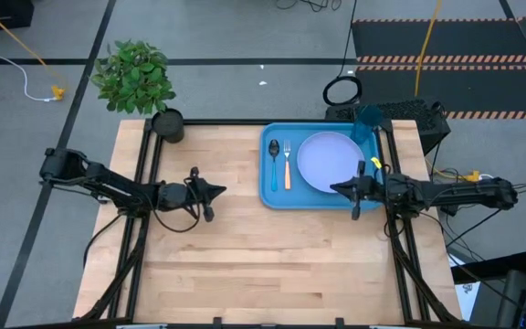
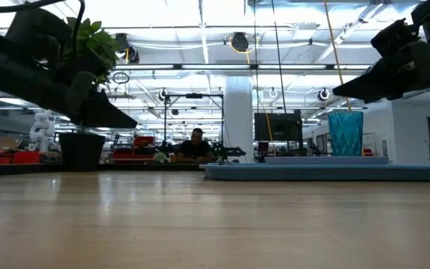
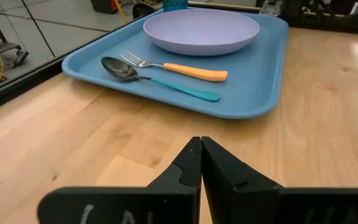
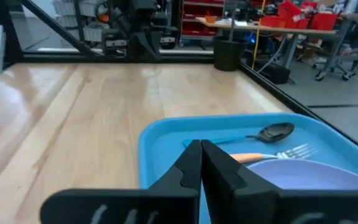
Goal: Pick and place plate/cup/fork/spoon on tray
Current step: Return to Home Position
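The bright blue tray (image 1: 272, 187) lies at the table's far right. On it lie the lavender plate (image 1: 329, 162), the orange-handled fork (image 1: 287, 168) and the blue-handled spoon (image 1: 274, 164); the teal cup (image 1: 367, 123) stands at the tray's far right corner. My left gripper (image 1: 221, 190) is shut and empty above the table's middle left, pointing toward the tray; the left wrist view shows it (image 3: 201, 148). My right gripper (image 1: 334, 188) is shut and empty above the tray's near edge, beside the plate; the right wrist view shows it (image 4: 201, 149).
A green plant in a black pot (image 1: 166, 124) stands at the table's far left corner. Bare wood (image 1: 272, 265) spreads over the near half of the table. A person (image 2: 196, 146) sits far behind the table in the low view.
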Controlling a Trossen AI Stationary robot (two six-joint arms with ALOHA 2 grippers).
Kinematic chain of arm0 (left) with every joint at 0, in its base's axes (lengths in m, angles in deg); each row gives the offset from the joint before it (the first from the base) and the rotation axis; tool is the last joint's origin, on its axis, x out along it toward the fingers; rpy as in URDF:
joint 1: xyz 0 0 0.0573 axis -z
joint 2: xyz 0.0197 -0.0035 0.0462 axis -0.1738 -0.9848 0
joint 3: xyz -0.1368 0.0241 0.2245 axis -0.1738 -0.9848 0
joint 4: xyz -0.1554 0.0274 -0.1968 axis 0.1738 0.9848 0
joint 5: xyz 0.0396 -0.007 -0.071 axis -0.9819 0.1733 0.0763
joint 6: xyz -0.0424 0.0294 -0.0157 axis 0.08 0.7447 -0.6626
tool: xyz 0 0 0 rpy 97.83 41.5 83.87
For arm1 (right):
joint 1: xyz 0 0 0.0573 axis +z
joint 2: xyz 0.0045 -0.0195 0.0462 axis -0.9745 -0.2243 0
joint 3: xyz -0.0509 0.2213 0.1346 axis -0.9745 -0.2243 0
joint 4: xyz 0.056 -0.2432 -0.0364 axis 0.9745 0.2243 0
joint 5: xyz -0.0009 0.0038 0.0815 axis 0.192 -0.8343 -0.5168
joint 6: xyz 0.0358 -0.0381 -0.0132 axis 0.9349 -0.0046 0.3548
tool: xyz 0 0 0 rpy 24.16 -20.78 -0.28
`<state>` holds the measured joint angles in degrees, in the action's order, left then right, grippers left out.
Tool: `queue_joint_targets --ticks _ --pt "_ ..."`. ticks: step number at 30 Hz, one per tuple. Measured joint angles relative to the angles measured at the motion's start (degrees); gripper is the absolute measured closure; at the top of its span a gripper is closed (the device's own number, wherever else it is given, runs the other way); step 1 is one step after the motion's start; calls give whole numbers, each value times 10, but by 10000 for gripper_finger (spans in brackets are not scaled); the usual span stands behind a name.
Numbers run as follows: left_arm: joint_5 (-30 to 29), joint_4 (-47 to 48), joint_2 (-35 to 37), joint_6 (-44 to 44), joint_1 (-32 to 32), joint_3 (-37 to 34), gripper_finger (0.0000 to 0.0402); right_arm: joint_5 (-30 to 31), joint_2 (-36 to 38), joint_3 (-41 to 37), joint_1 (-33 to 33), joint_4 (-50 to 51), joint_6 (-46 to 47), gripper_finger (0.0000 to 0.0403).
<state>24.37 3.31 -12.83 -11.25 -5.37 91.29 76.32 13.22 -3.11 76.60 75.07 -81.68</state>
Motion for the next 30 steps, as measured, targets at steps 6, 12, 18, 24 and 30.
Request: queue_joint_targets --ticks 6,12,18,24,30 --pt "0 -19 0 21 0 0 397 35 26 -20 29 -4 -3 403" --pt "0 -18 0 60 0 0 385 72 50 -42 57 -9 3 403" --pt "0 -18 0 75 -1 0 377 72 70 -39 73 -11 -25 403" --pt "0 -10 0 71 0 0 397 71 109 -39 93 -7 -43 403" --pt "7 1 0 70 0 0 396 44 156 -39 105 -6 -91 403"
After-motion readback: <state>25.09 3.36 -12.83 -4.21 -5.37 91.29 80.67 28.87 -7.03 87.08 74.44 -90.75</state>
